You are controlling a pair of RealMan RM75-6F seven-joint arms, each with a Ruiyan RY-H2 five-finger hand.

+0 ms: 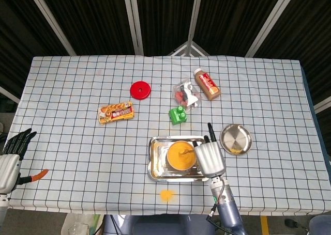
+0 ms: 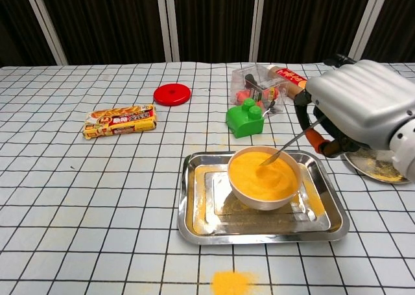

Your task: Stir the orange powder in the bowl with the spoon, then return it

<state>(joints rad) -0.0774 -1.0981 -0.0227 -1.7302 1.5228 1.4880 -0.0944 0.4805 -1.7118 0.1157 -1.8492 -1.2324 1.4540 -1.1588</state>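
One hand is doing the work: we are gripping the spoon [image 2: 290, 146] in our right hand [image 2: 360, 110], fingers curled round its thin metal handle. Its long axis is slanting down and leftward from that hand, tip dipping into the orange powder [image 2: 262, 172] in the bowl [image 2: 264, 194], which is sitting in the tray [image 2: 194, 227]. Far leftward, our left hand [image 1: 9, 162] is hanging empty, fingers apart.

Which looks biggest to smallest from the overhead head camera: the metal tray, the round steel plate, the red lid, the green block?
1. metal tray
2. round steel plate
3. red lid
4. green block, only slightly smaller than the lid.
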